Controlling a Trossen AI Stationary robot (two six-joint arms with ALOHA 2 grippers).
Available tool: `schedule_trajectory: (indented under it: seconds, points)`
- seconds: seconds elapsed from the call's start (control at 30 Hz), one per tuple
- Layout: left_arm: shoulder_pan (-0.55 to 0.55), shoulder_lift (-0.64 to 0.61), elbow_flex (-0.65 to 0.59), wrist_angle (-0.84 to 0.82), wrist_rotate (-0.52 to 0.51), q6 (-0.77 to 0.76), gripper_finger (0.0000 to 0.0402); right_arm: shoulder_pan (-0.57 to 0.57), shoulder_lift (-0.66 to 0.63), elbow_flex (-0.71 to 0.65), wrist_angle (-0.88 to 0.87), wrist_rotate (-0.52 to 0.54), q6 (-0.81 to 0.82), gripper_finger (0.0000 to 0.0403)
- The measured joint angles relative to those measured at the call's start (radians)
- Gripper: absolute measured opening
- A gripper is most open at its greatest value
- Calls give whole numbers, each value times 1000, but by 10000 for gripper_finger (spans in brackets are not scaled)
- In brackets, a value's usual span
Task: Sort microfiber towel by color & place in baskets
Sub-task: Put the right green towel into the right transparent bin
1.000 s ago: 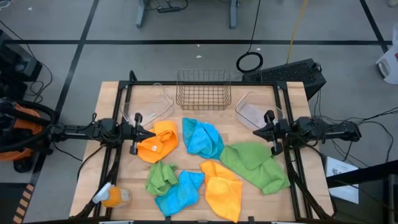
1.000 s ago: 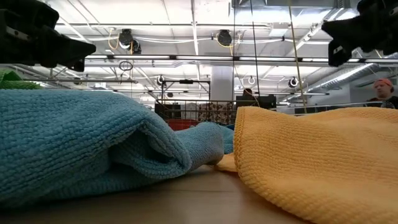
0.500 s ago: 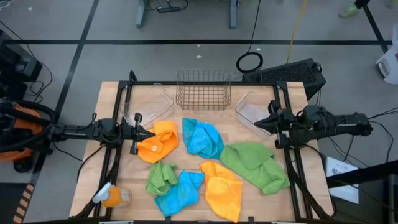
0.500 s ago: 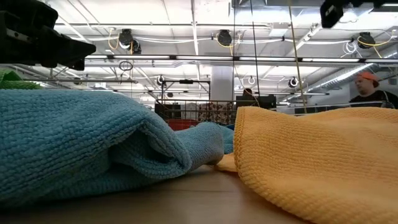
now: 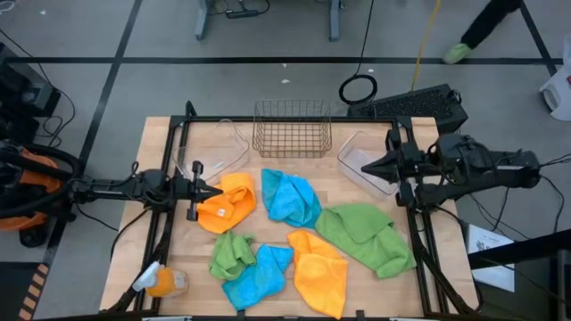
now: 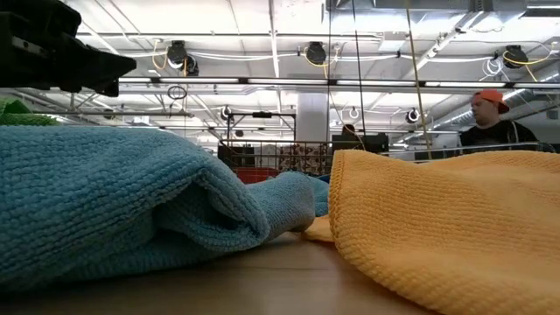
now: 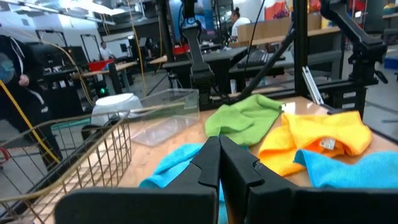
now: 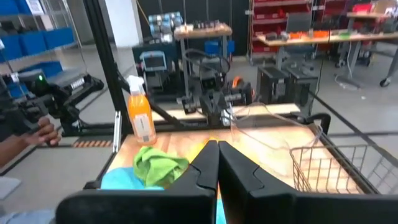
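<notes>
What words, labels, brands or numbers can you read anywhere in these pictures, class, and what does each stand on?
None can be read.
Small tag on the orange towel: print too small to read.
Spray bottle: no label legible.
Wire basket, clear bins: no markings show.
Boxes and shelves in the room behind: any lettering too blurred.

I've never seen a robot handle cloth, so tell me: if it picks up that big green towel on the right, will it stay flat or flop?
It will probably flop: the green towel already lies crumpled in soft folds. It looks light for its spread, being thin cloth. Its looped pile, seen close up on the blue towel, should give grip, not slip.
</notes>
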Motion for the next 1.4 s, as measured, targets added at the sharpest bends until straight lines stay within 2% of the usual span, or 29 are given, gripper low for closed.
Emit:
schedule_trajectory:
  seconds: [0.27, 0.53, 0.67, 0.77, 0.9, 1.07, 1.4]
  points:
    - [0, 0, 0, 28, -7, -2, 6, 0, 48, 46, -64, 1, 70, 0]
    - [0, 0, 0, 34, -15, -5, 6, 0, 104, 46, -136, 1, 28, 0]
    - [-1, -1, 2, 232, -14, -96, 6, 0, 124, 46, -137, 0, 27, 0]
    - [-1, 2, 27, 264, -13, -124, 6, 0, 136, 46, -137, -1, 25, 0]
    - [-1, 15, 109, 234, -15, -91, 6, 0, 152, 40, -136, -2, 25, 0]
    - [-1, 90, 248, 155, -23, -74, 6, 0, 157, -23, -119, -2, 25, 0]
    - [-1, 368, 578, -96, -82, -52, 6, 0, 157, -197, 27, -3, 52, 0]
